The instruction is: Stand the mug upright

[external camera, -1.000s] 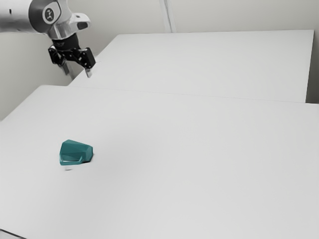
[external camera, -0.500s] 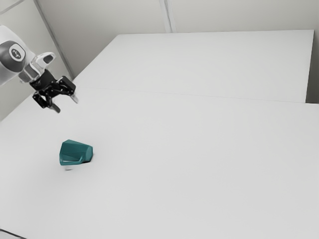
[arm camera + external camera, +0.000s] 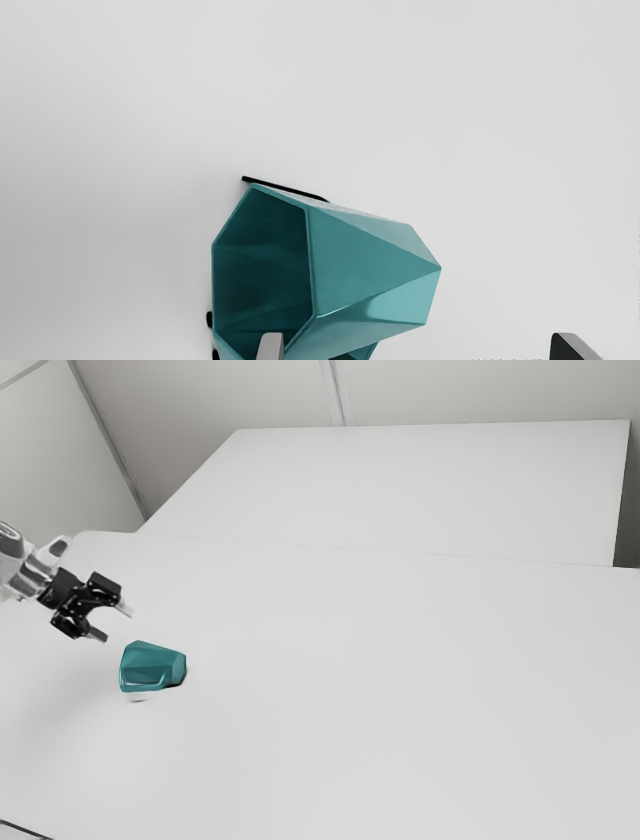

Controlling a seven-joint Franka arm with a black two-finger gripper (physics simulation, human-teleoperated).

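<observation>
While the glossy teal faceted mug (image 3: 152, 666) lies on its side on the white table (image 3: 400, 690), nothing is held by the wide-open black two-finger gripper (image 3: 115, 625). The mug could be set rolling by an off-centre approach.

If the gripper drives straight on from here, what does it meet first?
Likely the teal mug, lying on its side ahead of the open gripper; depth is unclear, so the table could come first.

On the table (image 3: 400, 690), the mug (image 3: 152, 666) is laid on its side — with the gripper (image 3: 113, 624) held near, to the exterior view's left of it — and behind the table 1 flat surface (image 3: 430, 490) is seen.
</observation>
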